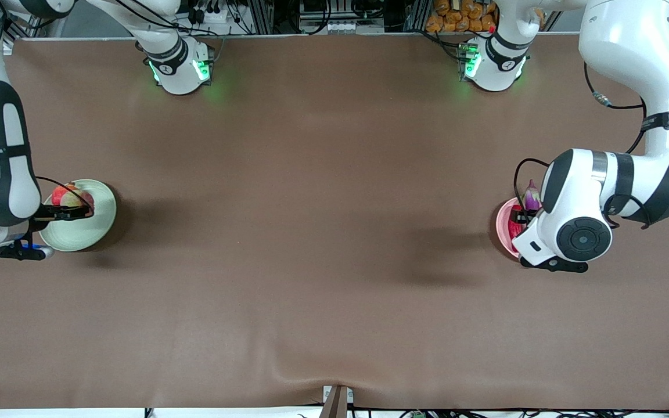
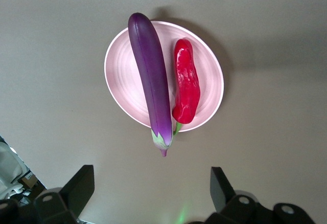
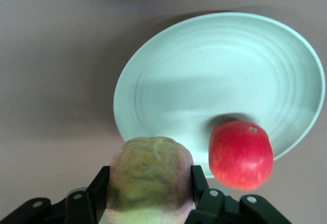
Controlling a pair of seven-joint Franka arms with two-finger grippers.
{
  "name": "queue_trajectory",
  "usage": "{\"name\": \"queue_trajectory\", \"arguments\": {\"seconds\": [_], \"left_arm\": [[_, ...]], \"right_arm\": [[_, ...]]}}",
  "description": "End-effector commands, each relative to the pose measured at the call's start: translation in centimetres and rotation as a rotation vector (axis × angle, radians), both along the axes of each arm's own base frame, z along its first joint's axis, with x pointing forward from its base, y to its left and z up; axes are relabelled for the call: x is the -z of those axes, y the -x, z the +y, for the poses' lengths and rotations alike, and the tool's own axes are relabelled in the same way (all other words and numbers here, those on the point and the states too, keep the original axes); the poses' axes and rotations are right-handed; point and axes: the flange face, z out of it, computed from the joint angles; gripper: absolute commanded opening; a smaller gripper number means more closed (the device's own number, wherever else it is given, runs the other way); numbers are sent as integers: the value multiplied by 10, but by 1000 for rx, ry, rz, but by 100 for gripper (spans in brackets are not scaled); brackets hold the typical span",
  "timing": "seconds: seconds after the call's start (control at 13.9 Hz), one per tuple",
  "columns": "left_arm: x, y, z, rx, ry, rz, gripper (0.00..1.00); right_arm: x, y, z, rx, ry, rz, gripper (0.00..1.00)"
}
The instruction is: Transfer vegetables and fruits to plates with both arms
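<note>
The left end effector (image 2: 148, 193) hangs over the desk (image 1: 323, 232) just beside the pale pink plate (image 2: 122, 75), at the left arm's end of the desk. Its two black fingers (image 2: 76, 185) stand wide apart with nothing between them. On that plate lie the purple eggplant (image 2: 150, 81) and the red chili pepper (image 2: 186, 83), side by side and touching or nearly so along their lengths. The eggplant is longer than the plate is wide, so its greyish capped end juts past the rim over the desk. The chili pepper lies within the plate, with its green stem reaching the rim next to the eggplant's cap. In the front view the left arm's wrist covers most of this plate (image 1: 506, 223), and only the eggplant's tip (image 1: 531, 194) shows above it.

At the right arm's end of the desk, the right end effector (image 3: 148, 193) is clamped on the yellowish-pink peach (image 3: 150, 175), one finger (image 3: 202, 180) on each side of it, held over the rim of the pale green plate (image 3: 204, 81). The red pomegranate (image 3: 240, 155) rests on that plate near its rim, just beside the held peach. From the front, both fruits sit close together at the edge of the green plate (image 1: 93, 223) toward the robots' bases.
</note>
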Motion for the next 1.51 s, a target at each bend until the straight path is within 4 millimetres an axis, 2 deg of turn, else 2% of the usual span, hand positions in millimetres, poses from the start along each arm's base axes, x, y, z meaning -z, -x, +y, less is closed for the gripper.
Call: {"name": "queue_trajectory", "arguments": {"seconds": [0.0,0.14,0.22,0.29,0.36,0.5,0.57,0.65,0.72,0.79,0.93,1.08,1.22,1.29,1.36,1.43], "left_arm": [[-4,1,0,3,0,5,100],[-5,0,-1,3,3,3,100],[-6,0,1,0,3,1,100],[-8,0,2,0,7,0,100],[-19,1,2,-7,35,-13,100],[-68,3,6,-34,102,-93,100],[-93,1,26,-76,145,-150,100],[-125,3,39,-106,224,-212,100],[-156,12,39,-107,288,-251,100],[-176,21,43,-100,306,-272,100],[-202,38,51,-95,321,-302,100],[-222,52,48,-80,321,-328,100],[-248,82,41,2,327,-344,100],[-259,97,35,21,323,-356,100],[-268,107,39,19,322,-369,100],[-274,113,39,19,321,-362,100]], "right_arm": [[5,-1,-5,-19,1,0,100],[1,0,4,-19,-15,26,100],[-9,-2,7,-19,-23,38,100],[-24,-6,14,-25,-32,54,100],[-48,-13,28,-44,-45,73,100],[-101,-30,62,-86,-42,90,100],[-124,-35,70,-100,-40,81,100],[-139,-38,77,-110,-39,77,100],[-146,-40,84,-118,-46,64,100],[-162,-44,86,-114,-65,23,100],[-217,-57,100,-148,-58,-91,100],[-256,-60,121,-184,-44,-143,100],[-316,-45,118,-175,-26,-232,100],[-341,-35,131,-196,-60,-272,100],[-372,-20,142,-196,-124,-314,100],[-390,-6,146,-174,-112,-317,100]]}}
